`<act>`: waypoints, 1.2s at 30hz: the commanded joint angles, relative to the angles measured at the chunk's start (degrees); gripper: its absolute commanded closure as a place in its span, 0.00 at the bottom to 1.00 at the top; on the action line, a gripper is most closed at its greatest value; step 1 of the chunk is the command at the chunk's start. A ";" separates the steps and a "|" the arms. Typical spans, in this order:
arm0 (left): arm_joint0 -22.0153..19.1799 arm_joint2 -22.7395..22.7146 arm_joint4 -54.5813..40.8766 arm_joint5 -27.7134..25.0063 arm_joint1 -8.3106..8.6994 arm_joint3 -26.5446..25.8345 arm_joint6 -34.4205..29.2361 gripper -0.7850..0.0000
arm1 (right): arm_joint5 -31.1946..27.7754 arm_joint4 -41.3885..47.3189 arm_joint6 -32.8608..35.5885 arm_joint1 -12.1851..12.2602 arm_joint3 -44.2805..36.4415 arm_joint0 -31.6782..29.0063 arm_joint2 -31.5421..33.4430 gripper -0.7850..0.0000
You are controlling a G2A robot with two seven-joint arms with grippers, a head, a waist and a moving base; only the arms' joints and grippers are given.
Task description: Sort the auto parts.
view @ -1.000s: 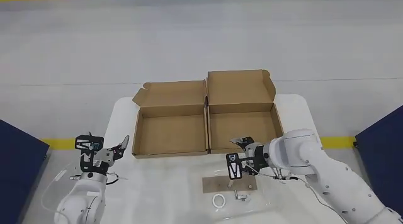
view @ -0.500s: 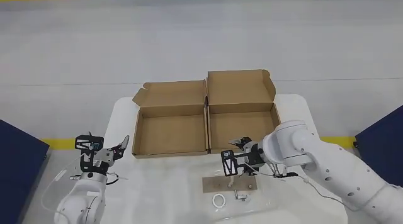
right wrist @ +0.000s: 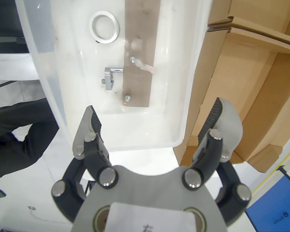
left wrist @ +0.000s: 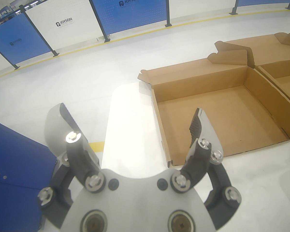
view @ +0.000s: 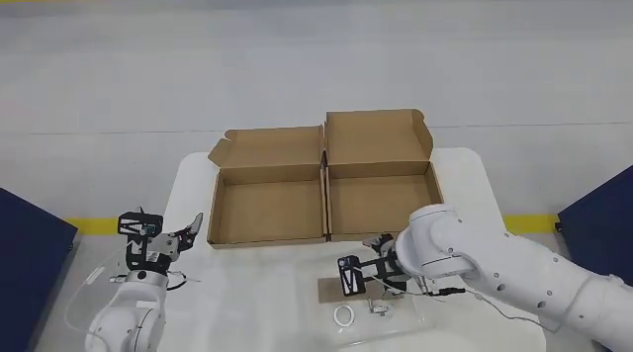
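A clear plastic tray (right wrist: pixel 198 56) holds a white ring (right wrist: pixel 104 26), a metal bracket (right wrist: pixel 109 78) and a brown plate (right wrist: pixel 140 37) with two small bolts on it. In the top view the tray (view: pixel 425 327) lies at the table's front, with the ring (view: pixel 343 314) beside the plate (view: pixel 331 290). My right gripper (right wrist: pixel 154 105) hovers open and empty over the tray, seen from above (view: pixel 379 258) just in front of the boxes. My left gripper (left wrist: pixel 130 108) is open and empty at the table's left edge (view: pixel 181 235).
Two open cardboard boxes stand side by side at the back of the table, the left box (view: pixel 267 212) and the right box (view: pixel 384 204), both bare inside. The left box's left wall is close to the right of my left gripper. Blue barriers stand across the floor.
My right arm has swung left and toward the table's front, bringing its gripper over the tray. The left arm has stayed still.
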 commanded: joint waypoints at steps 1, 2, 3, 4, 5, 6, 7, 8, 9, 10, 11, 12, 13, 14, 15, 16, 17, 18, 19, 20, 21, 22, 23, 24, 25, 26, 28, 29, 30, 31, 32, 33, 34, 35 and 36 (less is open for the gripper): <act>0.00 0.00 0.00 0.00 0.00 0.00 0.00 0.00 | 1.82 4.28 1.81 -0.23 -0.03 4.37 -3.91 0.00; 0.00 0.00 0.00 0.00 0.00 0.00 0.00 0.00 | 2.71 6.07 2.71 -0.39 0.05 6.10 -4.98 0.00; 0.00 0.00 0.00 0.00 0.00 0.00 0.00 0.00 | 3.50 7.96 3.50 -0.58 -0.08 6.62 -4.98 0.00; 0.00 0.00 0.00 0.00 0.00 0.00 0.00 0.00 | 4.29 8.97 4.30 -0.79 -0.24 6.82 -4.98 0.00; 0.00 0.00 0.00 0.00 0.00 0.00 0.00 0.00 | 5.18 9.59 5.18 -1.00 -0.32 6.84 -4.98 0.00; 0.00 0.00 0.00 0.00 0.00 0.00 0.00 0.00 | 5.82 10.17 5.82 -1.23 -0.51 6.70 -4.98 0.00; 0.00 0.00 0.00 0.00 0.00 0.00 0.00 0.00 | 6.47 10.51 6.48 -1.48 -0.59 6.39 -4.98 0.00; 0.00 0.00 0.00 0.00 0.00 0.00 0.00 0.00 | 7.19 10.16 7.20 -1.63 -0.31 6.45 -4.98 0.00; 0.00 0.00 0.00 0.00 0.00 0.00 0.00 0.00 | 7.19 10.16 7.20 -1.63 -0.31 6.45 -4.98 0.00; 0.00 0.00 0.00 0.00 0.00 0.00 0.00 0.00 | 7.19 10.16 7.20 -1.63 -0.31 6.45 -4.98 0.00; 0.00 0.00 0.00 0.00 0.00 0.00 0.00 0.00 | 7.19 10.16 7.20 -1.63 -0.31 6.45 -4.98 0.00; 0.00 0.00 0.00 0.00 0.00 0.00 0.00 0.00 | 7.19 10.16 7.20 -1.63 -0.31 6.45 -4.98 0.00; 0.00 0.00 0.00 0.00 0.00 0.00 0.00 0.00 | 7.19 10.16 7.20 -1.63 -0.31 6.45 -4.98 0.00; 0.00 0.00 0.00 0.00 0.00 0.00 0.00 0.00 | 7.19 10.16 7.20 -1.63 -0.31 6.45 -4.98 0.00; 0.00 0.00 0.00 0.00 0.00 0.00 0.00 0.00 | 7.19 10.16 7.20 -1.63 -0.31 6.45 -4.98 0.00; 0.00 0.00 0.00 0.00 0.00 0.00 0.00 0.00 | 7.19 10.16 7.20 -1.63 -0.31 6.45 -4.98 0.00; 0.00 0.00 0.00 0.00 0.00 0.00 0.00 0.00 | 7.19 10.16 7.20 -1.63 -0.31 6.45 -4.98 0.00; 0.00 0.00 0.00 0.00 0.00 0.00 0.00 0.00 | 7.07 9.36 7.04 -1.67 -0.60 5.99 -4.98 0.00; 0.00 0.00 0.00 0.00 0.00 0.00 0.00 0.00 | 7.22 7.92 7.19 -1.74 -0.91 5.08 -4.98 0.00; 0.00 0.00 0.00 0.00 0.00 0.00 0.00 0.00 | 7.27 7.48 7.25 -1.86 -1.17 4.21 -4.98 0.00; 0.00 0.00 0.00 0.00 0.00 0.00 0.00 0.00 | 7.54 7.06 7.52 -1.96 -1.08 3.55 -4.98 0.00; 0.00 0.00 0.00 0.00 0.00 0.00 0.00 0.00 | 8.06 6.51 8.04 -2.06 -1.08 2.89 -4.98 0.00; 0.00 0.00 0.00 0.00 0.00 0.00 0.00 0.00 | 8.68 6.14 8.66 -2.19 -1.18 2.22 -4.98 0.00; 0.00 0.00 0.00 0.00 0.00 0.00 0.00 0.00 | 9.14 5.81 9.12 -2.32 -1.35 1.72 -4.98 0.00; 0.00 0.00 0.00 0.00 0.00 0.00 0.00 0.00 | 9.58 5.58 9.57 -2.46 -1.47 1.15 -4.98 0.00; 0.00 0.00 0.00 0.00 0.00 0.00 0.00 0.00 | 10.03 5.43 10.01 -2.59 -1.51 0.60 -4.98 0.00; 0.00 0.00 0.00 0.00 0.00 0.00 0.00 0.00 | 10.83 4.88 10.81 -2.87 -1.34 -0.23 -4.98 0.00; 0.00 0.00 0.00 0.00 0.00 0.00 0.00 0.00 | 11.16 4.66 11.15 -3.01 -1.16 -0.63 -4.98 0.00; 0.00 0.00 0.00 0.00 0.00 0.00 0.00 0.00 | 11.40 4.40 11.39 -3.15 -0.94 -0.98 -4.98 0.00; 0.00 0.00 0.00 0.00 0.00 0.00 0.00 0.00 | 11.66 4.27 11.64 -3.29 -0.55 -1.31 -4.98 0.00; 0.00 0.00 0.00 0.00 0.00 0.00 0.00 0.00 | 11.95 4.12 11.94 -3.44 -0.14 -1.61 -4.98 0.00; 0.00 0.00 0.00 0.00 0.00 0.00 0.00 0.00 | 12.09 4.00 12.07 -3.59 0.21 -1.86 -4.98 0.00; 0.00 0.00 0.00 0.00 0.00 0.00 0.00 0.00 | 12.09 4.02 12.08 -3.73 0.59 -2.09 -4.98 0.00; 0.00 0.00 0.00 0.00 0.00 0.00 0.00 0.00 | 12.10 3.94 12.09 -3.88 0.82 -2.20 -4.98 0.00; 0.00 0.00 0.00 0.00 0.00 0.00 0.00 0.00 | 12.23 3.73 12.22 -3.92 0.94 -2.15 -4.98 0.00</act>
